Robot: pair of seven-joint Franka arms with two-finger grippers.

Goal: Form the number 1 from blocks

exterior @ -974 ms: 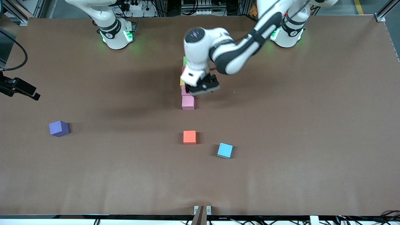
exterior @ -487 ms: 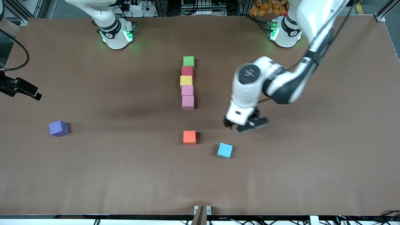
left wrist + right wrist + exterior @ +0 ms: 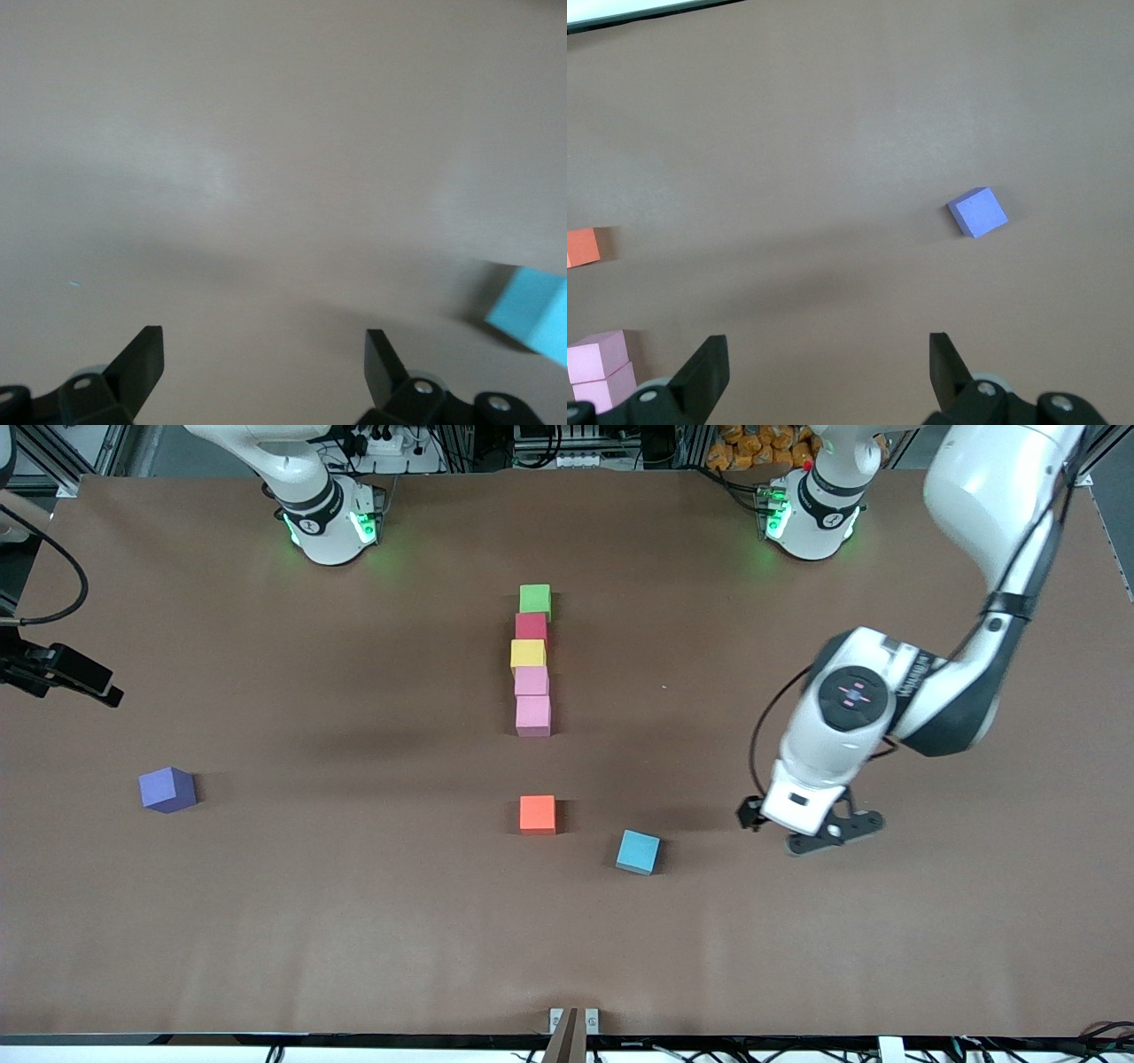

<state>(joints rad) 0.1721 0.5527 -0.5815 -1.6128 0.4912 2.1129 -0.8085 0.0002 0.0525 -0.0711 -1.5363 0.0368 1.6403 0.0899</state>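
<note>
Five blocks are sitting in a touching line mid-table, running toward the front camera: green block [image 3: 535, 599], dark red block [image 3: 532, 626], yellow block [image 3: 528, 655], then two pink blocks [image 3: 532, 699], while the orange block [image 3: 537, 814], light blue block [image 3: 638, 851] and purple block [image 3: 166, 789] (the last well off toward the right arm's end) are lying apart, nearer the camera. The left gripper [image 3: 812, 837] is hanging jaws wide and empty over bare table [image 3: 930, 921] beside the light blue block, toward the left arm's end. The right gripper [image 3: 824, 372] is waiting up high, equally wide and holding nothing
</note>
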